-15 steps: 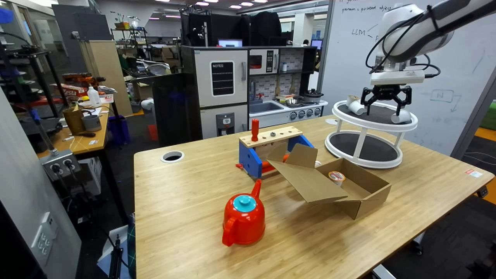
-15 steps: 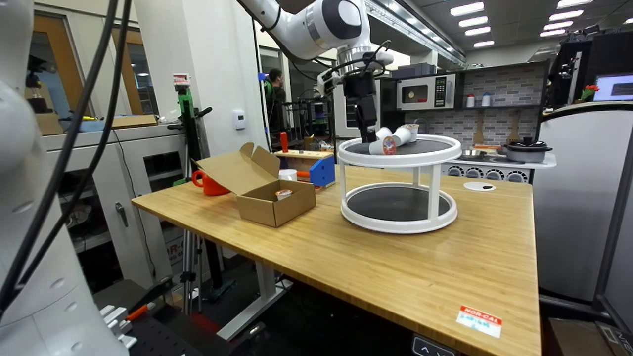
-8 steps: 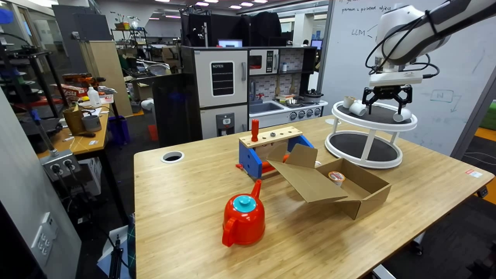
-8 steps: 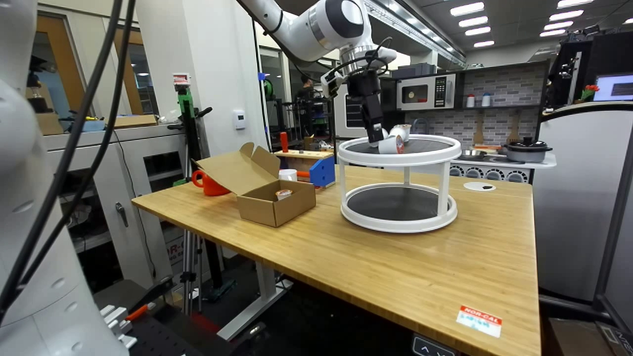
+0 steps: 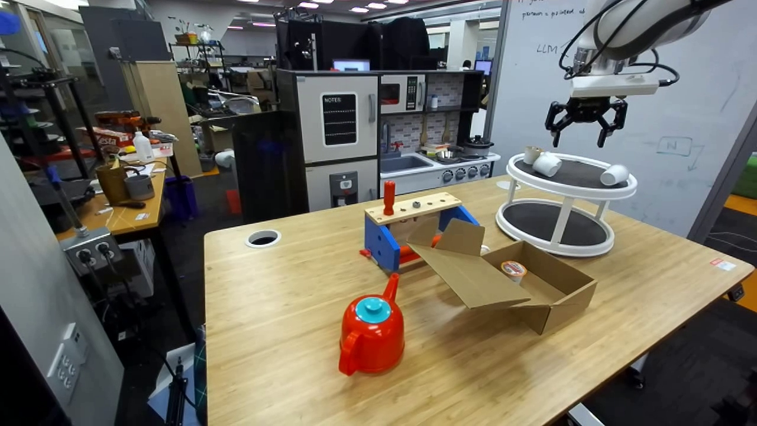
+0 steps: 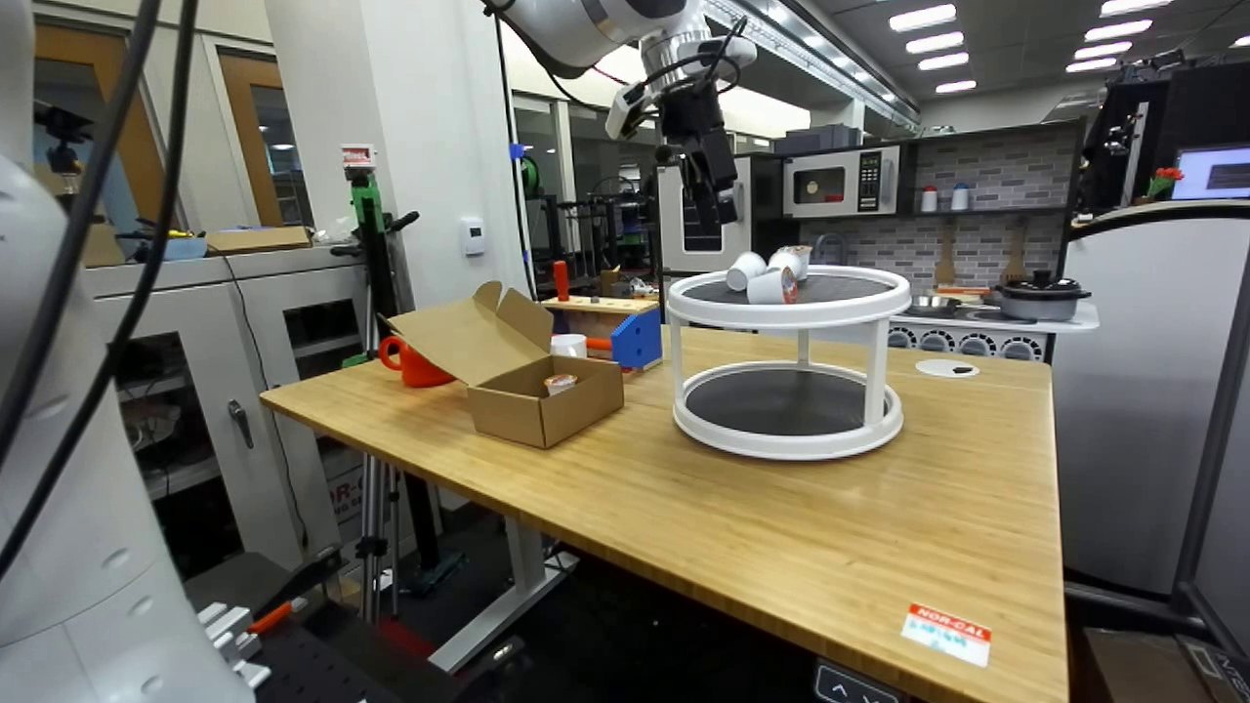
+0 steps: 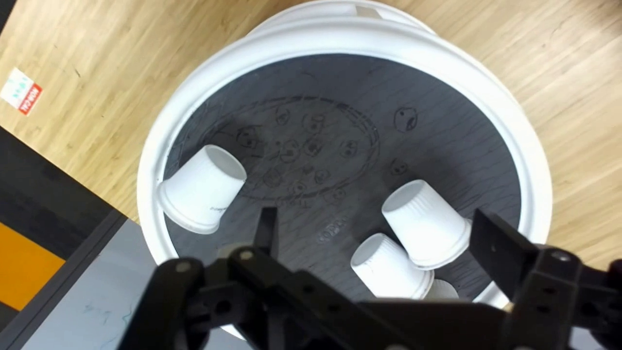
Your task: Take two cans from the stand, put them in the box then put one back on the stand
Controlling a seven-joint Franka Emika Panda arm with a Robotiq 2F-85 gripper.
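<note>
Black gripper (image 5: 579, 142): jaws stood wide apart, nothing gripped; hung clear above the stand (image 6: 791, 316) in both exterior views.
Up top: wrist view showed four; first can (image 7: 203, 189) lay on its side at the rim, second can (image 7: 423, 223) and third can (image 7: 388, 266) lay just beside each other, well apart from the first, fourth can (image 7: 442, 290) was mostly hidden next to the third.
Stand: white, two dark tiers, stood upright on the table (image 5: 278, 331).
Box (image 5: 569, 309): brown cardboard, sat with flap open near the stand.
Boxed can (image 5: 513, 270): sat upright inside, printed lid up.
Toy rack (image 5: 381, 245): blue sides, wood top, stood near the box.
White cylinder (image 6: 568, 345): partly hidden behind the box in an exterior view; could not tell what it was.
Red kettle (image 5: 371, 340): teal lid, stood apart from the box.
Table: light wood, carried a sticker (image 6: 945, 635) near one corner.
Background: toy kitchen (image 5: 313, 130), whiteboard (image 5: 704, 77).
</note>
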